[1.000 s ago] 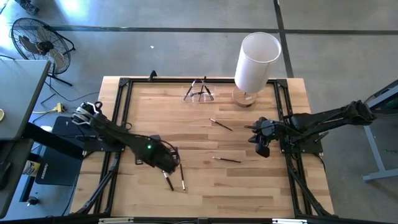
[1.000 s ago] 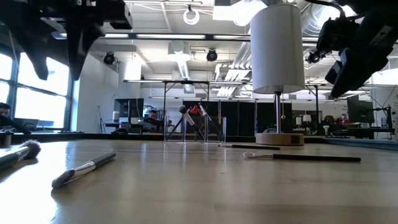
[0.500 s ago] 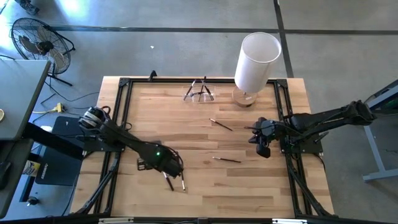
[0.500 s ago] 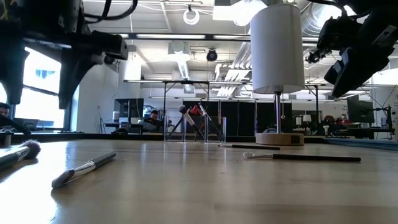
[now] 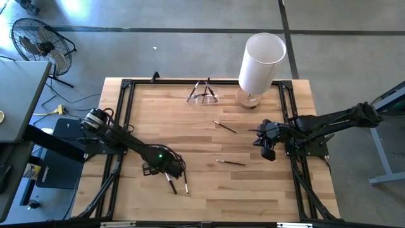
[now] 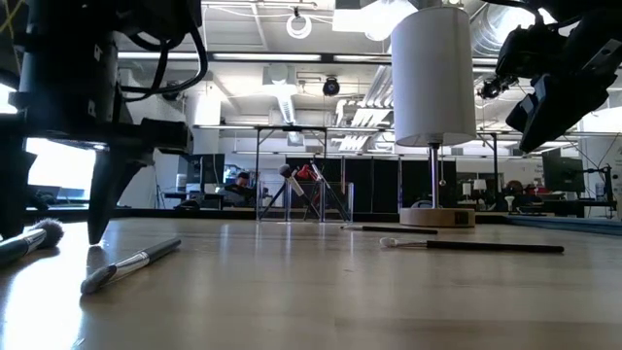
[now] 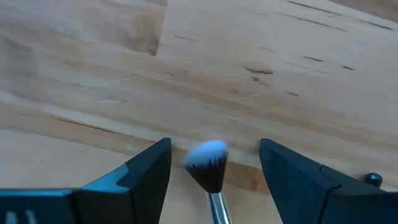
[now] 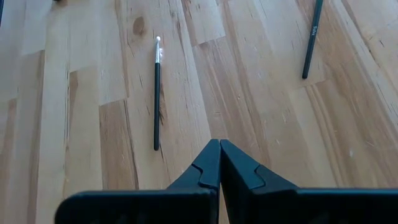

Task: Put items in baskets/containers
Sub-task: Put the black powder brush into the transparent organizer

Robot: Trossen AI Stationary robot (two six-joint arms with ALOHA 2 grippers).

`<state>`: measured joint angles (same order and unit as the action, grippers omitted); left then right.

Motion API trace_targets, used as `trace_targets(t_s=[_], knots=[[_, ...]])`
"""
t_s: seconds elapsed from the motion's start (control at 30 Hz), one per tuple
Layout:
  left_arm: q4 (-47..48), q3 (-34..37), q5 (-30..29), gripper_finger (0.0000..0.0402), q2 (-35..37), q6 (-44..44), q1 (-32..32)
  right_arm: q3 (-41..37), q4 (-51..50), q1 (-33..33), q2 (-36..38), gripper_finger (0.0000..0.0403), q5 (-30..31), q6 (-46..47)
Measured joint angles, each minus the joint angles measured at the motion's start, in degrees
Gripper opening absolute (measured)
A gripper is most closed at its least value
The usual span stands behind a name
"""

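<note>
Two brushes lie flat on the table near its front left: one with a fluffy dark, pale-tipped head (image 7: 208,163), also in the low view (image 6: 39,233) and the high view (image 5: 171,183), and a slimmer one (image 5: 186,183) beside it. My left gripper (image 5: 169,173) is open and low over the table, its fingers (image 7: 152,168) on either side of the fluffy head without touching it. My right gripper (image 5: 267,151) is shut and empty, above the table's right side. A clear holder (image 5: 202,95) with several brushes stands at the far edge.
A tall white cylinder on a round wooden base (image 5: 259,60) stands at the far right. Two more brushes lie loose on the table, one mid-right (image 5: 224,126) and one nearer the front (image 5: 231,163); the right wrist view shows them too (image 8: 157,93).
My left gripper has come down toward the table and a little toward its near edge, until its fingers stand on either side of the fluffy brush head. The brushes have not moved.
</note>
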<state>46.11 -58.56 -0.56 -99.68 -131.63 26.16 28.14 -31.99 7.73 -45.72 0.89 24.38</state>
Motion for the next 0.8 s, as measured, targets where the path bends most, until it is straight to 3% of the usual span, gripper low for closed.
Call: trace_targets(t_s=[0.13, 0.23, 0.53, 0.73, 0.8], knots=[[-1.5, 1.5, 0.1, 0.0231, 0.3, -0.9, -0.4, 0.0, 0.0, 0.0, 0.0, 0.0000, 0.0, -0.4], [-2.4, 1.8, 0.3, 0.0202, 0.4, -0.8, -0.6, 0.0, 0.0, 0.0, 0.0, 0.0000, 0.1, -0.4], [-4.1, 1.9, 1.4, 0.0019, 0.2, 2.7, -1.8, 0.0, 0.1, 0.0, 0.0, 0.0000, 0.3, -1.6], [-3.9, 1.6, 1.0, 0.0007, 0.7, 7.9, -3.6, 0.0, 0.2, 0.0, 0.0, 0.0000, 0.3, -2.4], [-3.2, 0.9, -1.8, 0.0005, 1.5, 10.1, -3.6, 0.0, 0.2, 0.0, 0.0, 0.0000, 0.1, -2.4]])
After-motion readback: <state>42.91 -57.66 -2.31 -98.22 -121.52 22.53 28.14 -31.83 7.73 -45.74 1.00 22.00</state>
